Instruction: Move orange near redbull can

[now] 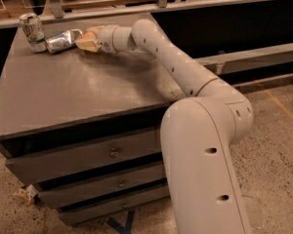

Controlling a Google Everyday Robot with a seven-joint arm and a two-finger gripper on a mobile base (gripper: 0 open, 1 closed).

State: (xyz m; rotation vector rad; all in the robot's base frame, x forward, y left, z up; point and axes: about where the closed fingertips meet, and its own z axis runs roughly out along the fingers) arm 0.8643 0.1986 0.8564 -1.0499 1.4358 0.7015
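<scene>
My gripper [91, 37] is at the back middle of the grey tabletop [73, 87], with the arm stretched across it from the right. A pale orange rounded shape at its tip is the orange [83, 43], low on the table. The redbull can [62, 39] is shiny silver and lies on its side just left of the orange, almost touching it. How the gripper sits on the orange is hidden.
A stouter green-and-white can [31, 31] stands upright at the table's far left corner, left of the redbull can. A rail [195, 1] runs behind the table. Drawers [88, 155] are below the tabletop. My base [205, 169] stands at the front right.
</scene>
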